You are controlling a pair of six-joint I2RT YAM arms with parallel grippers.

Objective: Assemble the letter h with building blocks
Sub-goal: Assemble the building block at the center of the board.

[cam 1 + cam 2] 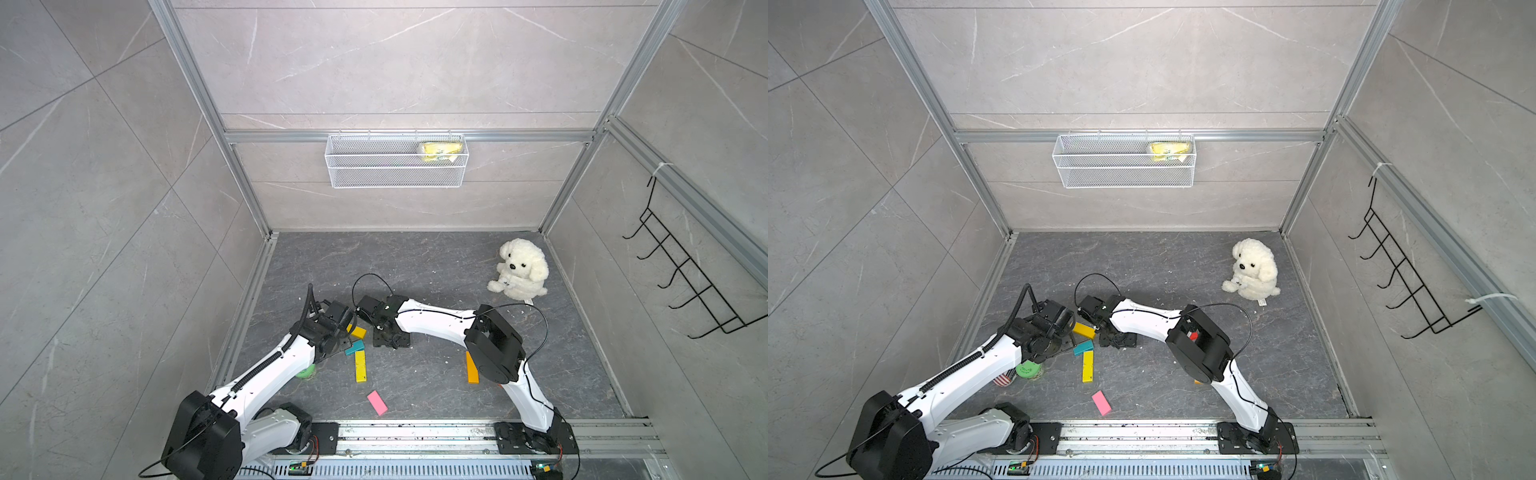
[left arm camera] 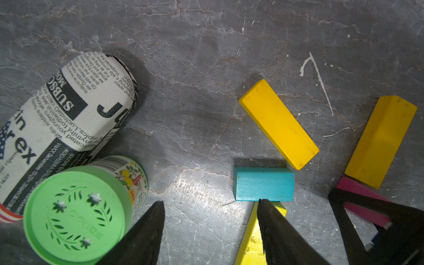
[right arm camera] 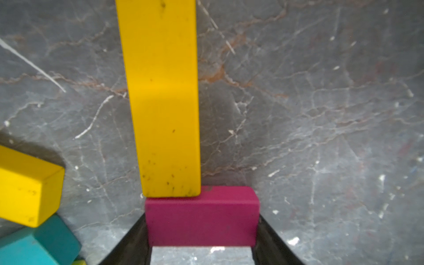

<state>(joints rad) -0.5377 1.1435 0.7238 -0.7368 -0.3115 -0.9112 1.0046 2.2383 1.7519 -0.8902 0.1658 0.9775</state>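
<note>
Surface: dark grey veined slab (image 1: pixel 436 266), enclosed by grey tiled walls and an aluminium frame.
Left gripper (image 2: pixel 211 202): the jaws are held spread; nothing is grasped, and bare slab is seen between them.
Teal block (image 2: pixel 263 183): laid flat directly ahead of the left gripper; its near edge is met by the tip of one finger (image 2: pixel 277 234).
Lime-yellow block (image 2: pixel 249 243): partly covered by that same finger, on the near side of the teal block.
Yellow bar (image 2: pixel 278 124): laid flat beyond the teal block, with one end just beside it.
Right gripper (image 3: pixel 202 214): the jaws are set at the two short ends of the magenta block (image 3: pixel 202 204); whether it is clamped or merely flanked cannot be told.
Magenta block: laid crosswise between those jaws; its far long edge is touched by the end of the amber bar (image 3: pixel 163 98).
Amber bar: extended straight away from the right gripper.
Pink block (image 1: pixel 377 402) and orange bar (image 1: pixel 471 368): laid well apart from both grippers, nearer the arm bases.
Green-lidded can (image 2: pixel 75 213): stood upright beside the left gripper, on the side away from the blocks, against a newsprint-patterned cylinder (image 2: pixel 68 103) laid on its side.
</note>
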